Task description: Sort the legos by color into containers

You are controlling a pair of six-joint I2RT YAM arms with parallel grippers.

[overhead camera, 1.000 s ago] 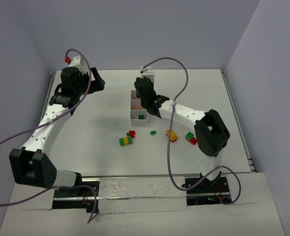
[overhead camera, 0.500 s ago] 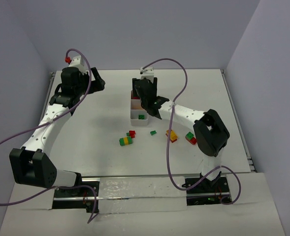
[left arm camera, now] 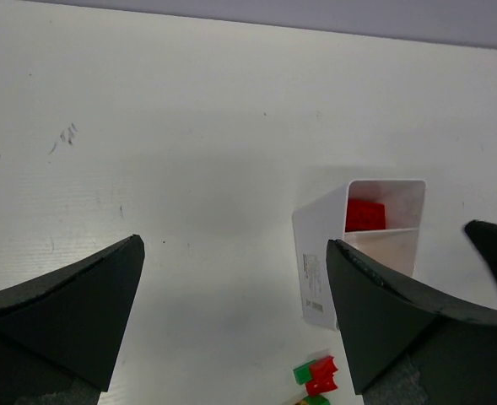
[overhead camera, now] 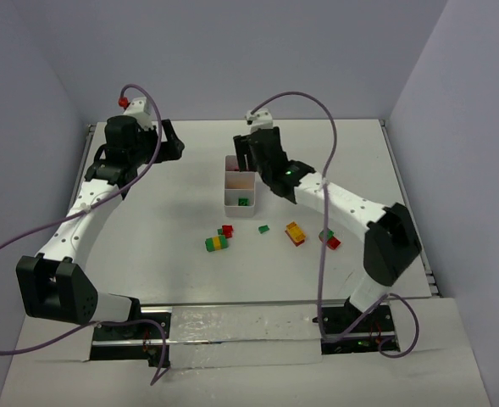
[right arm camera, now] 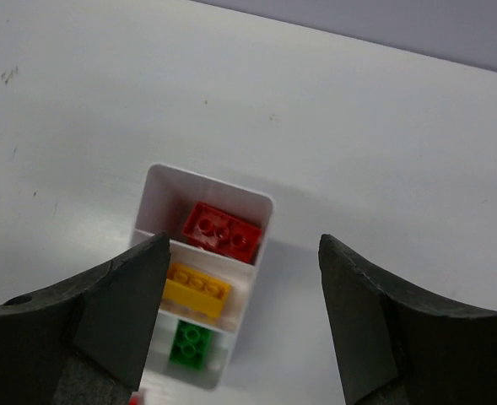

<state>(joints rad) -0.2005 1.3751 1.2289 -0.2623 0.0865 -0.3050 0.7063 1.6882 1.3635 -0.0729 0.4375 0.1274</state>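
Right claw (right arm camera: 241, 245) above tray's (right arm camera: 206, 176) three bricks (right arm camera: 221, 231)

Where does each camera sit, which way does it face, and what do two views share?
Top external: above and behind, looking down on the table; left arm and right arm show.
Left wrist: on the left gripper, looking across the table at the tray; its fingers show.
Right wrist: on the right gripper, looking down into the tray; its fingers show.
Shared: both wrist views show the red brick in the tray.
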